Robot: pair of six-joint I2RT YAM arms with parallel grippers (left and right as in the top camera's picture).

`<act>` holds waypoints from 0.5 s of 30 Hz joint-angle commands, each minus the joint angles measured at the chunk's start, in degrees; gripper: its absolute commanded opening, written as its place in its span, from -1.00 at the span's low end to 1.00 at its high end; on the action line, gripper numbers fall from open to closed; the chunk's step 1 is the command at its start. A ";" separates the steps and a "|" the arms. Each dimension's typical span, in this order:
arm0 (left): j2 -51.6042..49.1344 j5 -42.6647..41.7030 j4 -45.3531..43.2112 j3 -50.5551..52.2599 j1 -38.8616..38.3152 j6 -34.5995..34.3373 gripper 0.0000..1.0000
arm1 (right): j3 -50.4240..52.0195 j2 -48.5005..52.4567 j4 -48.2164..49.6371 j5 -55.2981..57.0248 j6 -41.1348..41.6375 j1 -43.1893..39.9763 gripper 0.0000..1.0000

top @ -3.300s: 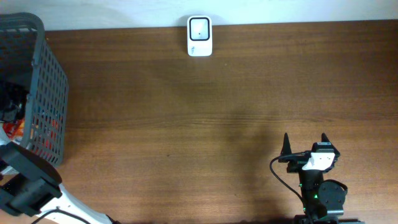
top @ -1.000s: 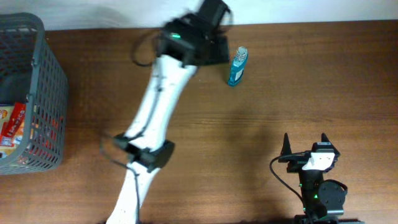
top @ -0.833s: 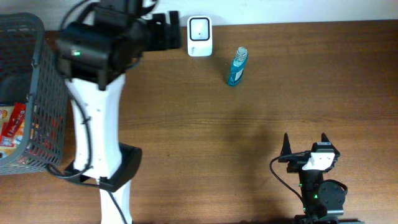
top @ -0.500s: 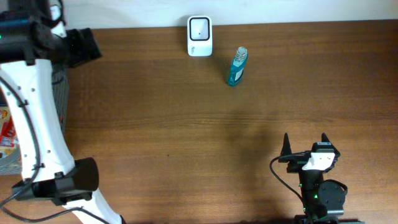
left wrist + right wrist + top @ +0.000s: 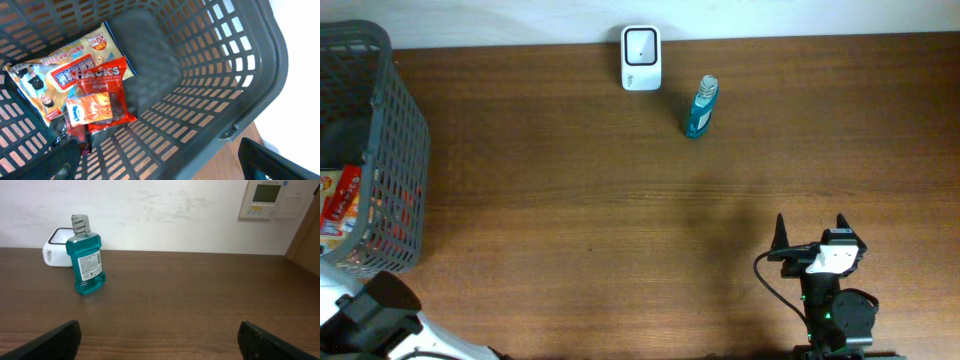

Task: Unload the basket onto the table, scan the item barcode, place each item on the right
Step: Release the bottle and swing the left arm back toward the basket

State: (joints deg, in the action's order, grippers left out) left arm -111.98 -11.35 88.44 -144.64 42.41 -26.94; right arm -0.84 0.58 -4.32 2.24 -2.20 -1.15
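The left arm (image 5: 368, 322) has swung away from the far edge of the table (image 5: 620, 200) and now sits at the near-left corner. It leaves the blue mouthwash bottle (image 5: 700, 107) standing upright just right of the white scanner (image 5: 641, 58), close to it but apart. The left gripper (image 5: 160, 162) hangs over the grey basket (image 5: 215, 100), jaws spread wide and empty. A red Hacks packet (image 5: 102, 92) lies below on a pale snack packet (image 5: 50, 75). At the near edge the right gripper (image 5: 810, 232) rests with its jaws spread wide and nothing between them. It faces the bottle, whose white label shows in the right wrist view.
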 commanded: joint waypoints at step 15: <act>0.17 1.29 1.70 0.17 -0.02 -0.37 0.98 | 0.52 -0.37 -0.20 0.02 -0.39 -0.37 0.97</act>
State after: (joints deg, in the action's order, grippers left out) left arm -111.98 -10.94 90.02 -144.64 42.41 -27.09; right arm -0.84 0.58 -4.32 2.24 -2.22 -1.15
